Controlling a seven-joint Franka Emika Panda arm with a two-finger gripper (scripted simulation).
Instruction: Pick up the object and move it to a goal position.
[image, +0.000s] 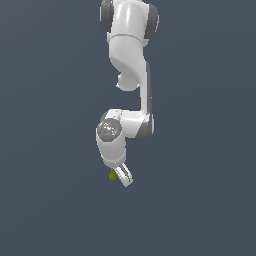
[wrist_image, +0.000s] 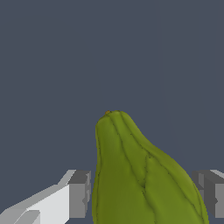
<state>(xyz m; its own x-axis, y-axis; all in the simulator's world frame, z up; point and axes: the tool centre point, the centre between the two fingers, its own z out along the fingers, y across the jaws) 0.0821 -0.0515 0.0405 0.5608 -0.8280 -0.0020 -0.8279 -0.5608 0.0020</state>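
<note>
**A:** Wrist view first: where does the small olive-green, lumpy pear-shaped object (wrist_image: 140, 175) lie from the white two-fingered gripper (wrist_image: 144, 192)?

**B:** Right between the fingers. One grey pad (wrist_image: 79, 194) sits at one flank of it, apparently touching, and the other pad shows on the far flank with a thin strip of background between. So the jaws stand on either side of the fruit, close around it; whether they press firmly I cannot tell for sure, but I judge it gripped.

**A:** And its long axis?

**B:** It runs away from the camera, out past the fingertips: the round end is back between the pads and the tapering end with its brownish tip points outward, across the closing line of the jaws.

**A:** Does the exterior view agree?

**B:** Yes. The object (image: 113, 175) is a small green speck at the gripper (image: 120, 177), below the white arm's wrist (image: 111, 132), against plain dark grey. No goal marker shows, so which way to carry it I cannot say.
</note>
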